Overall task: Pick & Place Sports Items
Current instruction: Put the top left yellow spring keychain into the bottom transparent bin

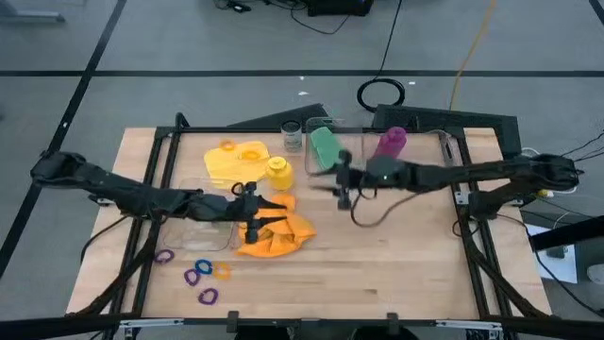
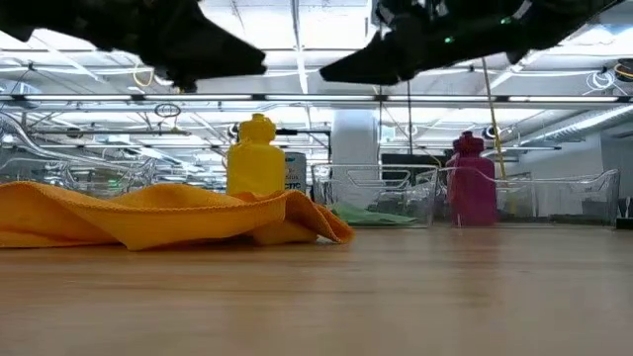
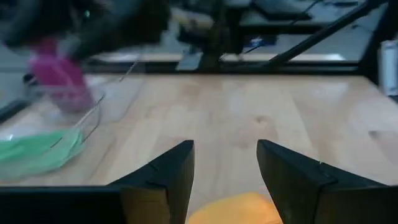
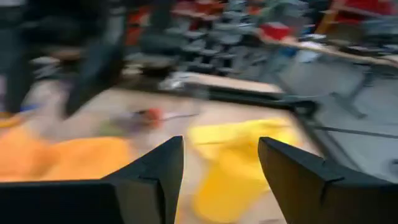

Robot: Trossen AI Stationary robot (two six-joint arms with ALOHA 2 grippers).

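We see a table (image 1: 377,274) of pale wood, smooth and faintly grained, with a soft sheen in the low view. The orange cloth (image 2: 148,213) looks soft and matt, lying in loose folds; the green cloth (image 1: 324,146) and yellow cloth (image 1: 231,162) look equally matt. The yellow bottle (image 2: 256,158) and purple bottle (image 2: 472,183) appear to be smooth plastic with a slight gloss. The clear boxes (image 2: 381,188) are thin, glossy, see-through plastic. The small coloured rings (image 1: 198,276) look rubbery. The fingers (image 3: 168,180) of the left arm are dark, matt, hard plastic, as are the right arm's fingers (image 4: 155,180).
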